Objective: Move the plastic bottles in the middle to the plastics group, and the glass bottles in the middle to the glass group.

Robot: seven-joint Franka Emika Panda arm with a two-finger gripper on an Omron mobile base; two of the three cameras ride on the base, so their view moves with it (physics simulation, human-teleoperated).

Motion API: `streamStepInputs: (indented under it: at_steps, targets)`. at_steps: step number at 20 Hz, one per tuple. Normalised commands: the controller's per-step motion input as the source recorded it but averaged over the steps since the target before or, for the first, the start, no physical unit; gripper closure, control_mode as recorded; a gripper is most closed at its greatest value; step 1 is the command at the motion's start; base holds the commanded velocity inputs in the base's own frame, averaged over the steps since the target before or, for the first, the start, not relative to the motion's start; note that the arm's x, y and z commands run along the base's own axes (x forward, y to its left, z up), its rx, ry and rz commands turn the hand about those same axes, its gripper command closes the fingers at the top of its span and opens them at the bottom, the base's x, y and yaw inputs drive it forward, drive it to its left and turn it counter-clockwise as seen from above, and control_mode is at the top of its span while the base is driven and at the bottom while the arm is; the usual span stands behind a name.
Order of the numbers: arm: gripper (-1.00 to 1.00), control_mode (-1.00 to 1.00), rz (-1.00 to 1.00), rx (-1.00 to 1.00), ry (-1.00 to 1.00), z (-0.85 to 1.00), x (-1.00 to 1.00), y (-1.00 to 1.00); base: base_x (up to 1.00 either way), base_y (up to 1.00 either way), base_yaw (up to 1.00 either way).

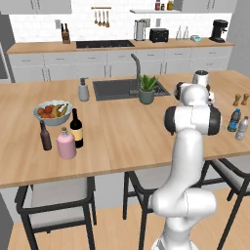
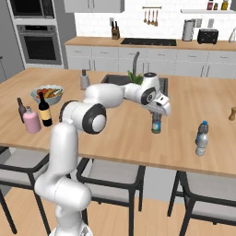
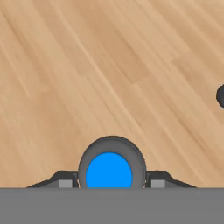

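Right now, at the left of the left base view, I see the pink bottle (image 1: 66, 144) standing just beside the wine bottle (image 1: 76, 128) and the brown bottle (image 1: 45, 136), near the fruit bowl (image 1: 52, 112). Mid-frame in the right base view, my gripper (image 2: 156, 120) is partly closed around a blue bottle (image 2: 156, 123), fingers either side of its top; the hand view shows its blue cap (image 3: 109, 173) centred between them. Whether it rests on the counter (image 2: 120, 133) I cannot tell. At right stand the two plastics group bottles (image 2: 201, 138), well apart. I judge the carry should stay upright and low, set down beside those bottles without knocking them. Open wood lies between; the counter's near edge runs close below.
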Motion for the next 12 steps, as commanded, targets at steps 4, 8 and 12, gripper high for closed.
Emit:
streamStepInputs:
  at_steps: [4,8,12]
  targets:
    - [1.0,-1.0,-0.45,0.1,0.0,-0.02,-0.01,-1.0,0.0,0.0,0.0]
    - [1.0,-1.0,-0.27,0.13,-0.04,0.0,-0.14,-0.65,0.0,0.0,0.0]
    - [1.0,-1.0,-0.09,0.04,-0.1,0.0,-0.15,-0.14,0.0,0.0,0.0]
